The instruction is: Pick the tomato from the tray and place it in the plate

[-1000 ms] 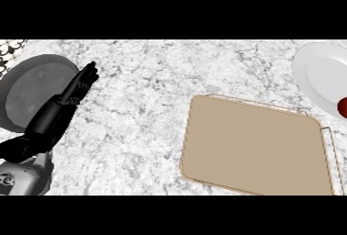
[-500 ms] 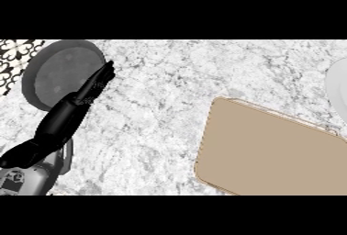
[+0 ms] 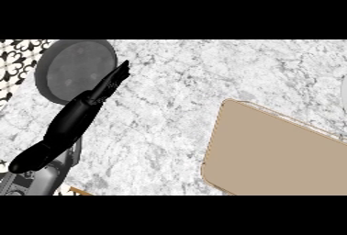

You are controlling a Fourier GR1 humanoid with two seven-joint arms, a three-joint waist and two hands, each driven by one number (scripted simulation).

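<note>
**Marble counter, tray bare, tomato out of sight**

Marble counter point(image 3: 176, 92) fills your view, with a tan tray point(image 3: 278, 151) at the lower right and a dark grey round disc point(image 3: 75, 69) at the upper left. Your left hand point(image 3: 102, 92) lies along the disc's right edge, its fingers straight and pressed together, holding nothing. Your right hand does not show at all.

Compared with a second ago, the scene has slid rightward: the white plate point(image 3: 344, 92) is now only a sliver at the right edge, and the red shape that sat by the plate's lower rim has left the frame. The tray's visible surface carries no tomato, so you cannot confirm where it is from here. Judging by that earlier glimpse, it is probably already at the plate, beyond the right edge.
</note>
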